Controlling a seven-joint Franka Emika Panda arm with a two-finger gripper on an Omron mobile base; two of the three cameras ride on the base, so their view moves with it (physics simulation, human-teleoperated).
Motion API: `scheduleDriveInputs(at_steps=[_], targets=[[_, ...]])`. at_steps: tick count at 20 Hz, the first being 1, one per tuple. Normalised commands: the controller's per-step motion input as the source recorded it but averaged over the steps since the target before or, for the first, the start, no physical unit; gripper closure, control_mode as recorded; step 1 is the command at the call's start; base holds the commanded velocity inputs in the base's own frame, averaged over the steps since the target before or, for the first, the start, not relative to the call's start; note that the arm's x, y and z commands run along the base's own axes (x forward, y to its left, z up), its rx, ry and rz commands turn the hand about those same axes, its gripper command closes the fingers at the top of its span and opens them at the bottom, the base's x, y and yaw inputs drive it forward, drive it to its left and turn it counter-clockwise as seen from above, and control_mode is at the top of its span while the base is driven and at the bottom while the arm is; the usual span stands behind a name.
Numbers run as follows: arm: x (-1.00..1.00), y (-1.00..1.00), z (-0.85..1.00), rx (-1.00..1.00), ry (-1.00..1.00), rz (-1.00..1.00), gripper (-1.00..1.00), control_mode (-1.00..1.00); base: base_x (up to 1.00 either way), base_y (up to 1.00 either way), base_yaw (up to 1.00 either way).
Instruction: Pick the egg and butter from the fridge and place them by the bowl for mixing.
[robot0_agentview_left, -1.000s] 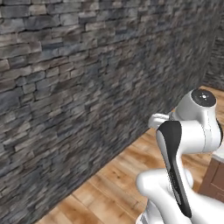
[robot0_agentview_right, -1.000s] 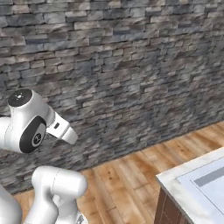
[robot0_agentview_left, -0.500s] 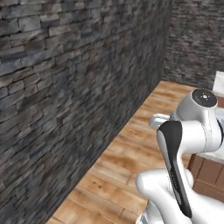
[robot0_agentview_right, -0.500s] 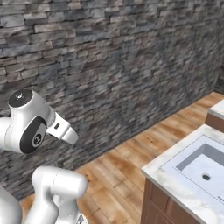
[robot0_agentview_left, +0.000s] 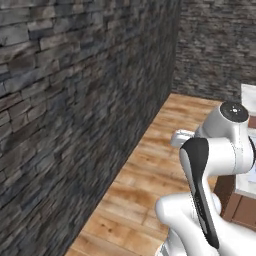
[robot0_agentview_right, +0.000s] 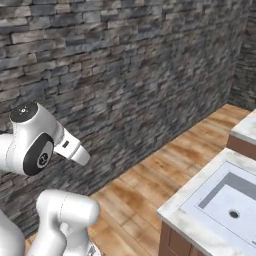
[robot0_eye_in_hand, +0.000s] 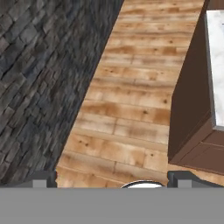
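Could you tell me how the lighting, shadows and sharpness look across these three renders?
Left base view: the stone wall is dim and soft, blurred toward the far end. Right base view: even light, the sink pale with greyer inner walls and no glare. Hand view: the wood floor is bright and fairly crisp; no cast shadows.

- The wall (robot0_agentview_left: 75, 100) looks to me like rough stacked stone, dark grey and matt, with uneven courses.
- The floor (robot0_eye_in_hand: 131, 100) I read as wood planks, warm brown, visible grain, a slight sheen.
- The counter (robot0_agentview_right: 197, 200) has a pale marble-like top, smooth.
- The sink (robot0_agentview_right: 227, 202) looks smooth, grey and matt.
- The cabinet (robot0_eye_in_hand: 188, 113) is dark brown wood, smooth.
- My arm (robot0_agentview_left: 220, 150) is glossy white plastic with dark joints.
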Motion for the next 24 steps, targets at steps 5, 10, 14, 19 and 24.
scheduleDriveInputs(at_steps=[5,10,14,19,24], targets=[[0.0,0.0,0.0,0.0,0.0,0.0,-1.0,1.0,0.48,0.1,-0.42],[0.0,0.0,0.0,0.0,0.0,0.0,-1.0,1.0,0.53,0.14,-0.41],[0.0,0.0,0.0,0.0,0.0,0.0,-1.0,1.0,0.66,0.25,-0.26],[0.0,0.0,0.0,0.0,0.0,0.0,-1.0,1.0,0.67,0.26,-0.25],[0.0,0.0,0.0,0.0,0.0,0.0,-1.0,1.0,0.66,0.27,-0.27]])
